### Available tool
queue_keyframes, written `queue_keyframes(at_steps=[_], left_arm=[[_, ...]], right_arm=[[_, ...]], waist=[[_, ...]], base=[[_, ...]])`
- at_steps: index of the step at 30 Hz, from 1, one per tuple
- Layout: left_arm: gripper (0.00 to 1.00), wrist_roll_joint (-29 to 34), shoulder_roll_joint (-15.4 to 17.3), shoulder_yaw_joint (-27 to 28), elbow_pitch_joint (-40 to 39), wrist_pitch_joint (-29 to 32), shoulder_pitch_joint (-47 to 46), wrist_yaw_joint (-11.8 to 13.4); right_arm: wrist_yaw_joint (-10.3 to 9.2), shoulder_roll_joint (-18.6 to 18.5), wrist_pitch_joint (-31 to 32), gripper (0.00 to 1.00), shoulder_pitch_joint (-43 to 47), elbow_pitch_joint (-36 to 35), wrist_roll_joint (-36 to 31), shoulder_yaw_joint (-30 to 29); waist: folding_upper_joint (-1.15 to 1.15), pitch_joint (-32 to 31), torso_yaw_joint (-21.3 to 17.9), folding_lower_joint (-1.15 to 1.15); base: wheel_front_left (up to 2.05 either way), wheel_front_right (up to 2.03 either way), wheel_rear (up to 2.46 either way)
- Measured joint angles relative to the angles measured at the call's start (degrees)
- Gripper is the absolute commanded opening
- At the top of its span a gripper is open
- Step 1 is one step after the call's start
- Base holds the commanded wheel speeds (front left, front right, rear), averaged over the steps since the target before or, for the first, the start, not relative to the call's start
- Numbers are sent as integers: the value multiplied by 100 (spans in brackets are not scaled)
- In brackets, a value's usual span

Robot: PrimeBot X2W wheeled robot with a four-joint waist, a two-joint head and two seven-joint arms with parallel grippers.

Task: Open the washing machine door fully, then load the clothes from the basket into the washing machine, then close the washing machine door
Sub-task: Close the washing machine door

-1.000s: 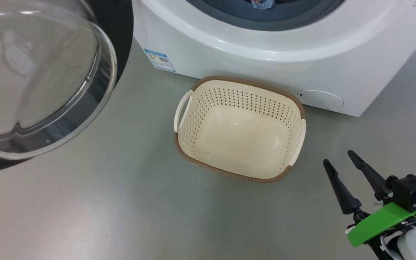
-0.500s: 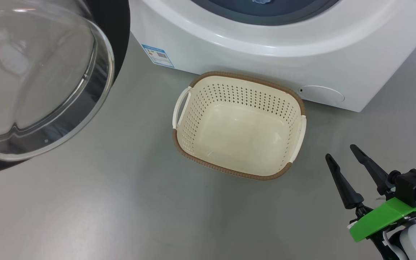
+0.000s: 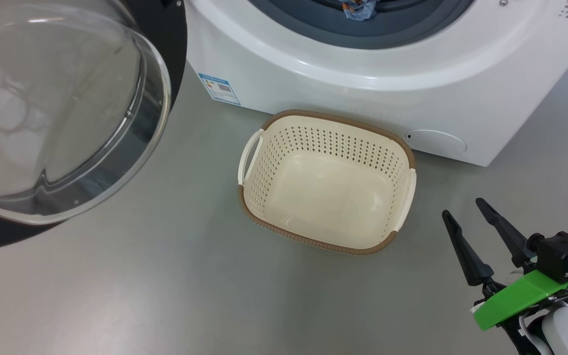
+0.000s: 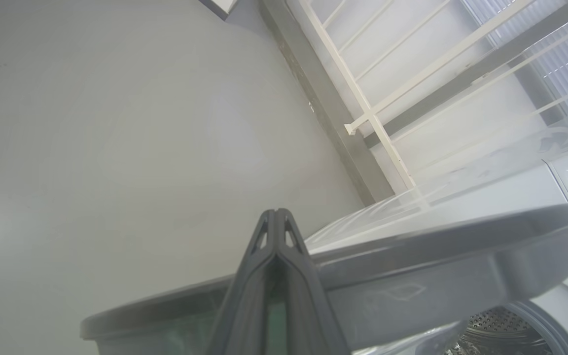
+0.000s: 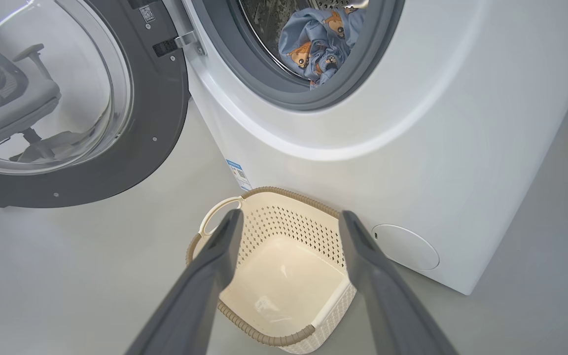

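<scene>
The washing machine door [image 3: 62,113] stands swung open at the left, its clear glass bowl facing me. In the drum of the white washing machine [image 3: 363,74] lie the blue bear-print clothes [image 5: 316,44], also glimpsed at the top edge as clothes [image 3: 358,7]. The cream basket [image 3: 336,118] sits empty on the floor before the machine. My right gripper [image 3: 461,207] hangs open at the lower right, right of the basket, holding nothing. My left gripper [image 4: 275,217] is shut, its tips against the edge of the door [image 4: 437,246]; whether they touch is unclear.
Grey floor [image 3: 165,286] spreads around the basket. A round cap [image 3: 437,143] sits low on the machine's front, and a blue label sticker [image 3: 219,88] marks its lower left. A white rack [image 4: 372,118] stands by the wall beyond the door.
The head camera has shifted, so the whole picture moved up and then down again. The right gripper keeps its place and stays open. The basket has not moved.
</scene>
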Motion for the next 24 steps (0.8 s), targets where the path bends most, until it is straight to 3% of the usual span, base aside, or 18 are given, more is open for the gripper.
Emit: queue_keyframes(at_steps=[24], left_arm=[[0,-422,65,-336,-1134,1027,799,3]], right_arm=[[0,133,0,100,181,9,-180,-158]], waist=[[0,-528,52,0]], base=[[0,0,0]])
